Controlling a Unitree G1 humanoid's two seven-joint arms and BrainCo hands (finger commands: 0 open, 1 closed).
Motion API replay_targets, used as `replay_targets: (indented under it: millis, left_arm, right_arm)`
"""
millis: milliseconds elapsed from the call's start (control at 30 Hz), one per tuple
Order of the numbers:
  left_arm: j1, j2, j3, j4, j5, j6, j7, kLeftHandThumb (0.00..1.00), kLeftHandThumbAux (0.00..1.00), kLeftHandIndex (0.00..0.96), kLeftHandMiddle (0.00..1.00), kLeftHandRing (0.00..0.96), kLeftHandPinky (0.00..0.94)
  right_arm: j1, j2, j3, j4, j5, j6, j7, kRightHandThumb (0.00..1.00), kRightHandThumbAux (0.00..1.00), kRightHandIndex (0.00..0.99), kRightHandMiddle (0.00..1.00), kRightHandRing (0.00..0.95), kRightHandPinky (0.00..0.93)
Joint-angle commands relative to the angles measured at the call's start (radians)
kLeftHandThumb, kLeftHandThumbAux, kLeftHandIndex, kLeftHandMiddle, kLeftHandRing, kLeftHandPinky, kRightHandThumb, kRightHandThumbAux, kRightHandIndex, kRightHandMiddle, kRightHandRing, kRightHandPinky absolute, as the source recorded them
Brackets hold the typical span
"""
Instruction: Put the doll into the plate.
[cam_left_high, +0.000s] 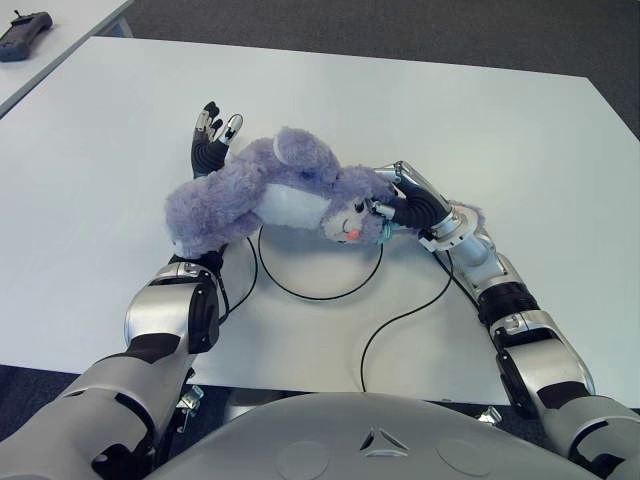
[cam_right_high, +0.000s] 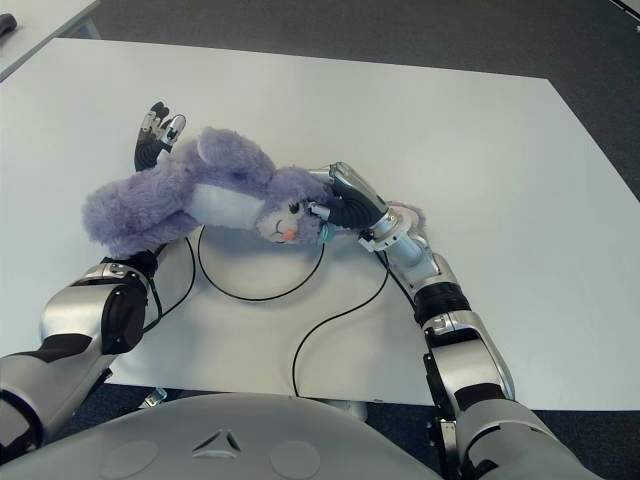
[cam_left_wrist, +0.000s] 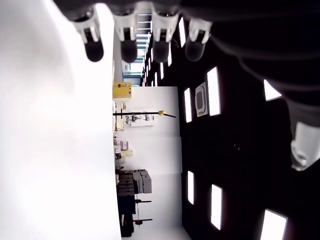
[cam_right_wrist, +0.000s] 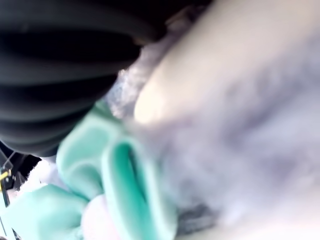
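A purple plush doll (cam_left_high: 260, 195) with a white belly lies stretched across the far rim of the white, black-rimmed plate (cam_left_high: 320, 297). Its head with the pink nose hangs over the plate. My right hand (cam_left_high: 400, 205) is shut on the doll's head. In the right wrist view, fur (cam_right_wrist: 240, 125) and a teal bow (cam_right_wrist: 100, 165) sit against the black fingers. My left hand (cam_left_high: 215, 125) reaches under the doll's body, and its straight fingertips (cam_left_wrist: 129, 50) stick out past the far side, holding nothing.
The white table (cam_left_high: 480, 130) stretches wide to the right and far side. A black cable (cam_left_high: 400, 318) curves from my right wrist to the near edge. On a second table at the far left lies a dark handheld device (cam_left_high: 22, 35).
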Motion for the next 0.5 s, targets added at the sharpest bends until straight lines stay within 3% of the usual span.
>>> replay_targets:
  millis: [33,300,500]
  left_arm:
    - [0.197,-0.079,-0.001,0.153,0.002,0.155,-0.002,0.000,0.471,0.000,0.063,0.012,0.000]
    - [0.196,-0.081,-0.002,0.154,0.003,0.159,0.000,0.000,0.465,0.000,0.060,0.010,0.000]
    - [0.196,-0.080,-0.006,0.154,0.007,0.159,0.001,0.000,0.463,0.000,0.059,0.008,0.000]
  right_arm:
    - [0.046,0.010,0.022,0.003,-0.066,0.036,0.006,0.701,0.723,0.438,0.864,0.863,0.862]
    - [0.064,0.013,0.033,0.009,-0.160,0.030,-0.056,0.701,0.723,0.438,0.842,0.838,0.823]
    - [0.066,-0.004,0.063,0.006,-0.150,0.053,-0.012,0.701,0.723,0.438,0.843,0.834,0.831]
